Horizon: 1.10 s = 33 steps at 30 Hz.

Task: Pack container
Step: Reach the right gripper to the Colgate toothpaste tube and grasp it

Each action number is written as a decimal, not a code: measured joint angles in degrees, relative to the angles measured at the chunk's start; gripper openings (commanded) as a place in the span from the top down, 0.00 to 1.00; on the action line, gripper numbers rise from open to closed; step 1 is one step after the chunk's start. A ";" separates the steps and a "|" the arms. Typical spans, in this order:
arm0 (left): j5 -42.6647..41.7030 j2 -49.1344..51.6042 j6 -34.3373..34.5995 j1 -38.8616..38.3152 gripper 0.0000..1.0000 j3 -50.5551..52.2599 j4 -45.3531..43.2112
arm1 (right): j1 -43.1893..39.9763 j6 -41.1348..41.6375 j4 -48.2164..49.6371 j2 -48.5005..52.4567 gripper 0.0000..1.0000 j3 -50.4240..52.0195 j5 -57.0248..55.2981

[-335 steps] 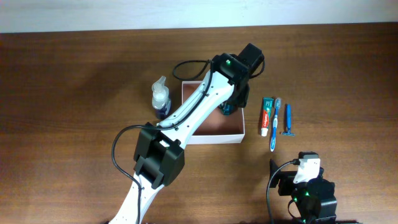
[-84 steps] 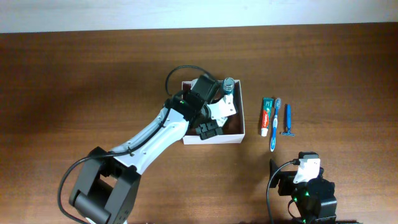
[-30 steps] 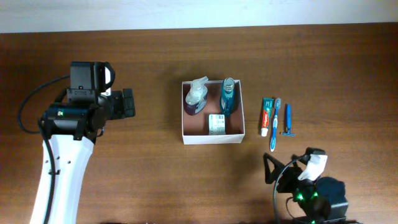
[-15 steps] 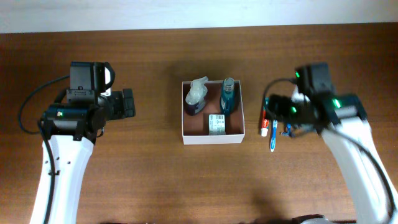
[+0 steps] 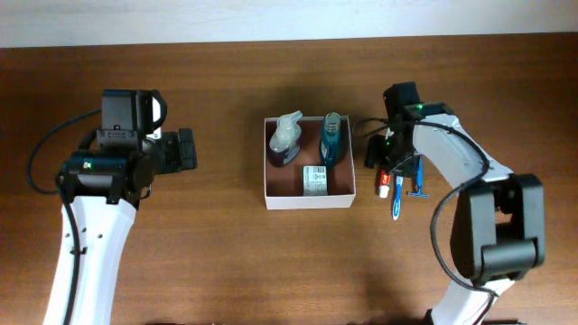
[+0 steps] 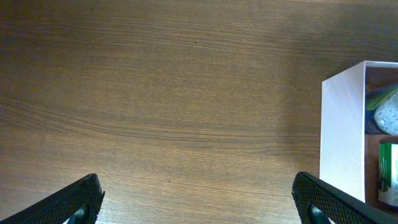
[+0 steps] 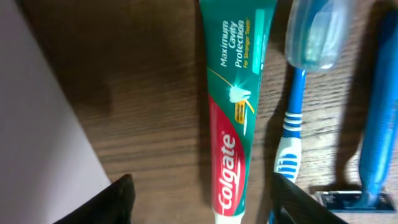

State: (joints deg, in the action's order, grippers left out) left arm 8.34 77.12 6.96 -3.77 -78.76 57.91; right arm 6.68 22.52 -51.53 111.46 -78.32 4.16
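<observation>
The container (image 5: 307, 199) is a white-walled square box with a pinkish-brown inside, in the middle of the table. It holds a spray bottle (image 5: 287, 137), a teal bottle (image 5: 330, 140) and a small box (image 5: 314, 178). Right of it lie a toothpaste tube (image 5: 386, 173), a blue toothbrush (image 5: 398, 185) and a blue razor (image 5: 417, 176). My right gripper (image 5: 383, 159) is open just above the toothpaste (image 7: 236, 118), a finger on each side of it (image 7: 211, 208). My left gripper (image 5: 185, 149) is open and empty over bare table at the left (image 6: 202, 205).
In the right wrist view the container's white wall (image 7: 43, 124) is close on the left, and the toothbrush (image 7: 298, 93) and razor (image 7: 379, 124) lie close on the right. In the left wrist view the container wall (image 6: 342, 130) is at the right edge.
My right arm has come up from the table's front edge and settled over the toothpaste. Earlier the left arm put the spray bottle in the container and drew back left; it is still now.
</observation>
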 measured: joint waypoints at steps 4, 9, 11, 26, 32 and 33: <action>0.00 0.00 0.00 0.00 0.01 0.00 0.00 | 0.00 0.02 0.55 2.64 0.46 0.00 -0.02; 0.00 0.00 0.00 0.00 0.01 0.00 0.00 | 0.00 0.15 0.85 4.76 0.59 0.00 -0.04; 0.00 0.00 0.00 0.00 0.01 0.00 0.00 | 0.00 0.22 0.85 4.76 0.62 0.00 -0.04; 0.00 0.00 0.00 0.00 0.01 0.00 0.00 | -1.60 0.15 -0.26 2.78 0.85 2.60 -0.20; 0.00 0.00 0.00 0.00 0.01 0.00 0.00 | -1.77 0.13 -4.74 -8.85 0.86 2.80 0.11; 0.00 0.00 0.00 0.00 0.01 0.00 -0.02 | -1.64 0.13 -5.44 -10.86 0.86 2.80 0.39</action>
State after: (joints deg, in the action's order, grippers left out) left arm 8.34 77.12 6.96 -3.77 -78.76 57.89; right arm 5.04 22.65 -56.97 100.60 -75.53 4.56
